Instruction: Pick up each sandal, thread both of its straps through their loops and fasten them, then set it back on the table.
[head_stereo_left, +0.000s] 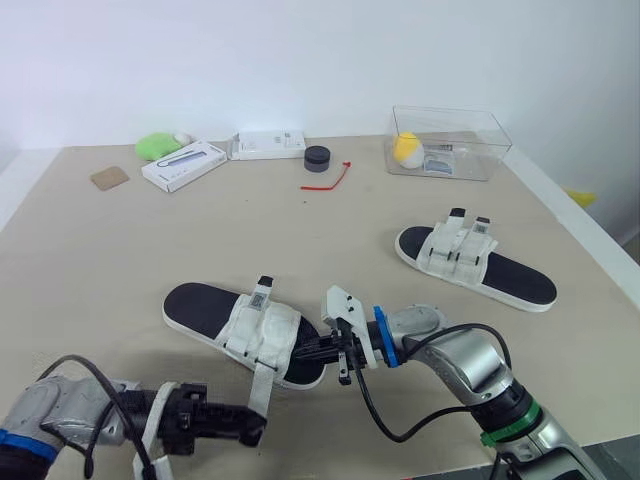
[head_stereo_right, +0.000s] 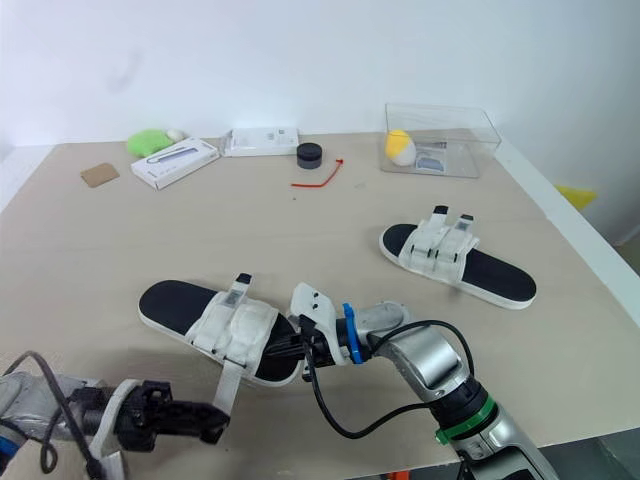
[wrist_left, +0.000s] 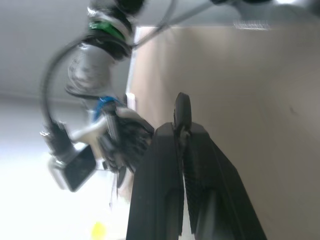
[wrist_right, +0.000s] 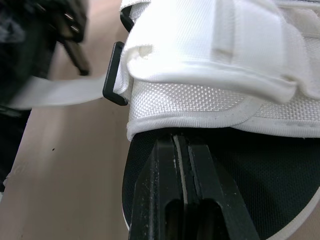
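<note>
Beige table (head_stereo_left: 80, 260) against a plain white wall (head_stereo_left: 300, 50)

No readable text anywhere tbh. White box (head_stereo_left: 183, 165) has printed picture, lettering too small. Flat white box (head_stereo_left: 268, 145) same deal. Card in clear container (head_stereo_left: 441, 160), print illegible too.

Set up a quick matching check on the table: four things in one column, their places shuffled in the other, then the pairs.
Things:
1. near sandal
2. far sandal
3. yellow ball
4. red cord

Places:
A. inside the clear box
B. beside the black puck
C. met by the left gripper and the right gripper
D. alone on the right of the table

Pairs: 1-C, 2-D, 3-A, 4-B
</note>
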